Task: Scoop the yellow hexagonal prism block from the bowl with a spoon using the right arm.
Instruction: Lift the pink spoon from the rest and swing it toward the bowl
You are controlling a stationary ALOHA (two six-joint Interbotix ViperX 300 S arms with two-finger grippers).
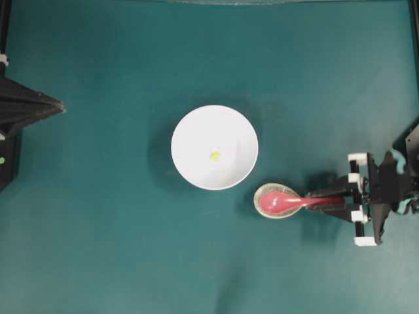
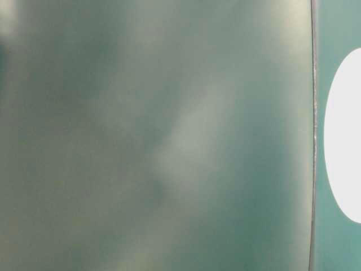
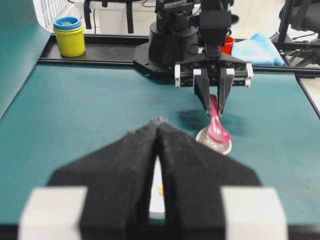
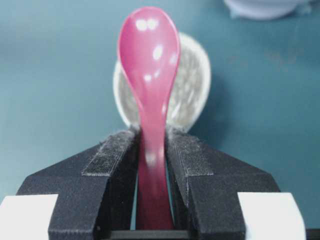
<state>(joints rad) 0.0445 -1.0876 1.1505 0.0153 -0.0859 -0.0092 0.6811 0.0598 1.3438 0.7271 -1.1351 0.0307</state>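
The white bowl [image 1: 195, 134] stands mid-table with the tiny yellow hexagonal prism block [image 1: 214, 156] lying inside it. To its lower right the pink-red spoon [image 1: 281, 202] is held scoop-up just above a speckled spoon rest [image 1: 261, 195]. My right gripper [image 1: 310, 202] is shut on the spoon's handle. In the right wrist view the handle [image 4: 151, 165] runs between both pads, with the scoop [image 4: 149, 50] over the rest [image 4: 192, 85]. My left gripper [image 1: 60, 106] sits shut at the far left edge, holding nothing. Through the slit between its fingers [image 3: 195, 165], the left wrist view shows a sliver of the bowl [image 3: 157, 175].
Behind the table's far rail in the left wrist view stand a yellow cup with a blue rim [image 3: 69, 36] and a blue cloth [image 3: 255, 50]. The table-level view is a blurred teal-grey wash with a white shape [image 2: 344, 135] at its right edge.
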